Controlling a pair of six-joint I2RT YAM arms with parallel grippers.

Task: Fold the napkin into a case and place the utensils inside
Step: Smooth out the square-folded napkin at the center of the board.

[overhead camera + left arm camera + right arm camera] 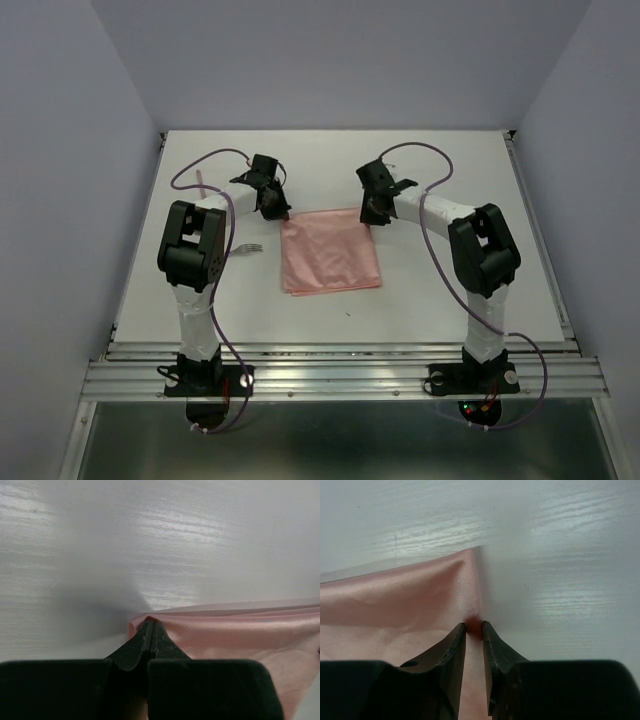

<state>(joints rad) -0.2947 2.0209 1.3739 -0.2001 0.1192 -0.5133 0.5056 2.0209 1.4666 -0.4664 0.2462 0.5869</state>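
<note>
As it lies folded, glossy salmon napkin, left tool clamped on corner; right tool slightly open at another.

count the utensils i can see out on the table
2: a fork just left of the napkin; a thin pinkish piece farther back on the left. Others may be hidden under the left arm.

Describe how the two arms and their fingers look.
Both the left arm and the right arm have black joints, white wrapped links and a purple cable looping alongside. The fingers are black, tapering to narrow tips. Red and green lights glow at the right base.
</note>
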